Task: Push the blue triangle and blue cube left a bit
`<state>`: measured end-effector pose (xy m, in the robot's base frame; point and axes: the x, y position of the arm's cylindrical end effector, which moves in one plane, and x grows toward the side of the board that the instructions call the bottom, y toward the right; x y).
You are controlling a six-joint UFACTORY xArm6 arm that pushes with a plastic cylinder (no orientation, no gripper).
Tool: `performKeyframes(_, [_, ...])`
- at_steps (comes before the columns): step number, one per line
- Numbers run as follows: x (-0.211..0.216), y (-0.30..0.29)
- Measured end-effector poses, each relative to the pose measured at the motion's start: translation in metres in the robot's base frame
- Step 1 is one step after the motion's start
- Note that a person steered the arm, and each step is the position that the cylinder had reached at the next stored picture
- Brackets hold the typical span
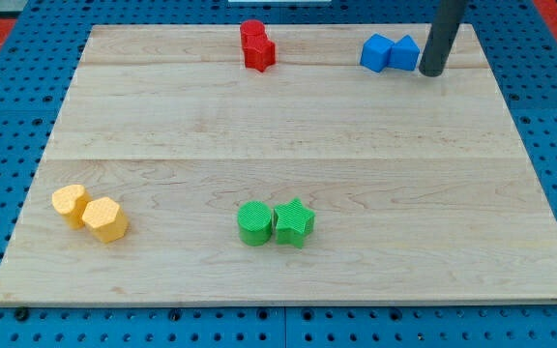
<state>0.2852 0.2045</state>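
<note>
Blue triangle (406, 53) | touching blue cube (376, 53) | my tip (431, 72) at triangle's right

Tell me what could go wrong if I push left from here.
1. My tip sits at the blue triangle's right side, slightly toward the view's bottom. An off-centre push may turn the triangle instead of sliding it with the blue cube.
2. Both blues lie near the board's top edge, so a skewed push could drive them over it.
3. The red blocks stand further left along the same line; pushing too far would hit them.
</note>
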Motion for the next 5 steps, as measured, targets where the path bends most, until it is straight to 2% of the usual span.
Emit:
performKeyframes(1, [0.000, 0.024])
performKeyframes(2, [-0.024, 0.033])
performKeyframes(3, [-0.024, 0.001])
performKeyframes(4, [-0.024, -0.061])
performKeyframes(5, [-0.024, -0.078])
